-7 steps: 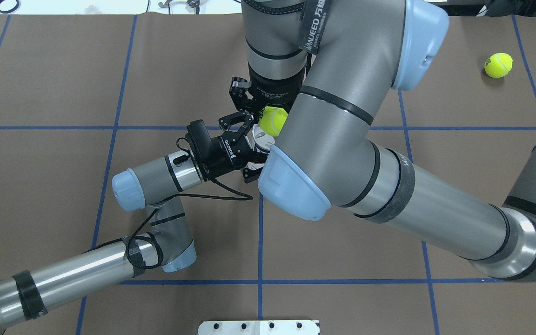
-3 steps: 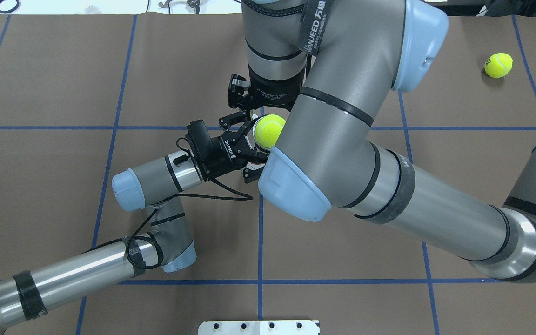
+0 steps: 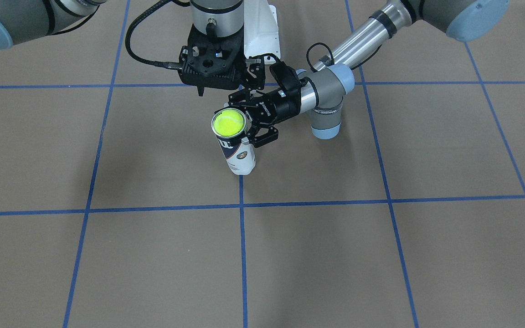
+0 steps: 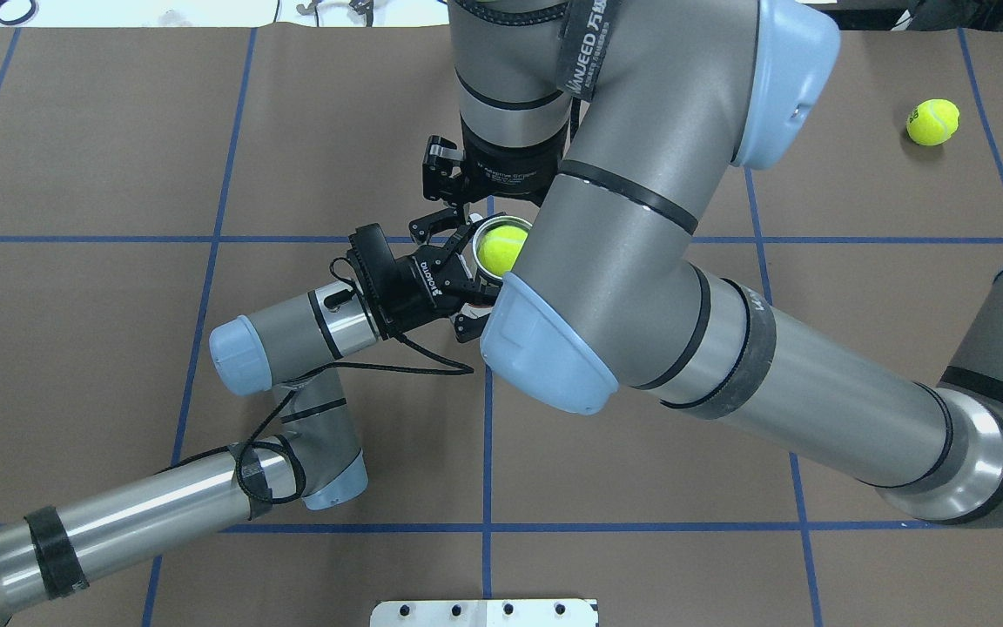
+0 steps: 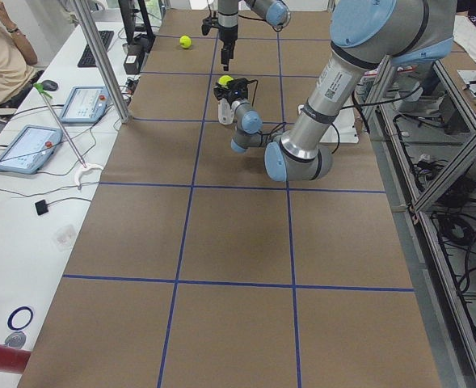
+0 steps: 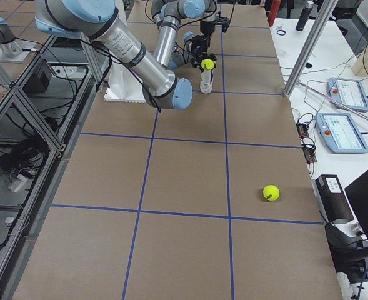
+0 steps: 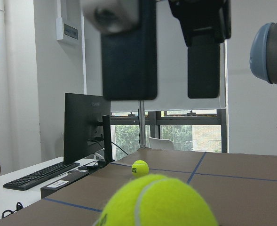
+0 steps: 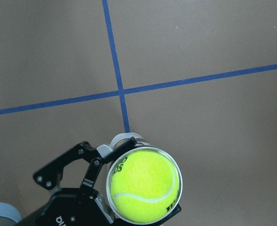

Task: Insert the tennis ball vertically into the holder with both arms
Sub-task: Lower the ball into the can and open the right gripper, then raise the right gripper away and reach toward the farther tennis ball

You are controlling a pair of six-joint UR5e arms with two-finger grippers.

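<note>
**A:** Front-facing view. The holder (image 3: 240, 157) stands upright on the brown surface (image 3: 381, 255), on a blue tape line (image 3: 243, 237). The tennis ball (image 3: 229, 124) sits in its mouth.

**B:** Claw state?

**A:** The left claw (image 3: 246, 120) comes in sideways and pinches the holder just under the rim, one jaw on each side.

**B:** Overhead view agrees. The ball shows inside the metal rim. The right arm (image 4: 641, 261) covers part of the holder. A second ball (image 4: 932, 121) lies well apart, near the far right of the surface.

**A:** Left wrist view. The right claw (image 7: 166, 96) hangs straight above the tennis ball, jaws spread, touching nothing. The ball's top fills the bottom edge, and the second ball shows beyond it.

**B:** Right wrist view looks straight down. The tennis ball fills the round mouth, with black lettering at its edges. The left claw's black linkage lies lower left, against the holder's wall.

**A:** Left side view. The holder is small and far, with the ball a yellow-green cap on top. A person (image 5: 2, 61) sits at the upper left.

**B:** Right side view. The ball's top stands above the rim. How deep it sits cannot be told.
</note>
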